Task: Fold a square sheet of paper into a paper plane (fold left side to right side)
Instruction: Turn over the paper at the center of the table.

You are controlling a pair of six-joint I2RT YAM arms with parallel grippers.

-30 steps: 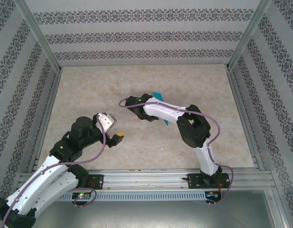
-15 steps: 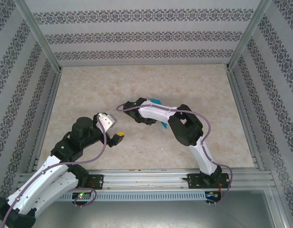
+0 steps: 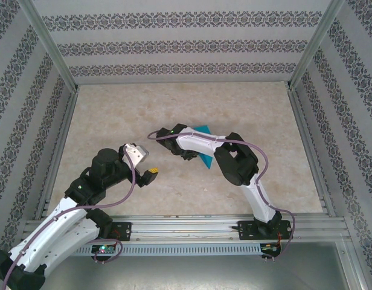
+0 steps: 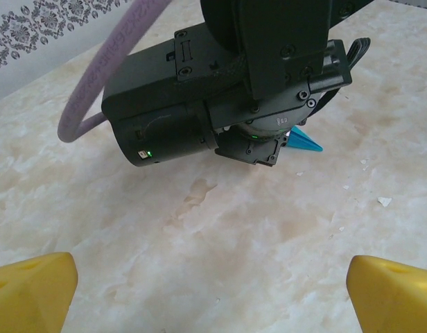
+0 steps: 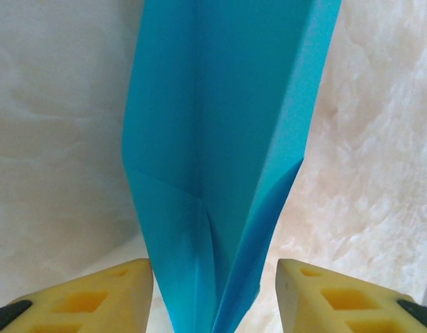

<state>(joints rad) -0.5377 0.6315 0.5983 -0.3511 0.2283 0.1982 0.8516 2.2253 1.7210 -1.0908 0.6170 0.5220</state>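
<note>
The paper plane [image 5: 220,139] is a narrow teal-blue folded dart with layered creases, lying on the table. It runs lengthwise between the yellow fingertips [image 5: 96,291] of my right gripper [image 5: 213,298]. The jaws stand apart, with a clear gap on the right side, and do not pinch it. From above, teal parts of the plane [image 3: 203,129] stick out on both sides of the right arm's wrist. My left gripper [image 4: 213,298] hangs wide open over bare table, a short way left of the plane [image 4: 307,143]. From above, the left gripper [image 3: 148,169] holds nothing.
The right arm's black wrist [image 4: 227,104] with its purple cable stands close in front of the left gripper. The marbled beige tabletop [image 3: 113,115] is fenced by aluminium rails and patterned walls.
My right gripper has gone from shut to open, and the plane's folds have sprung wider, showing more teal from above. The right arm drew slightly nearer. The left arm stayed still.
</note>
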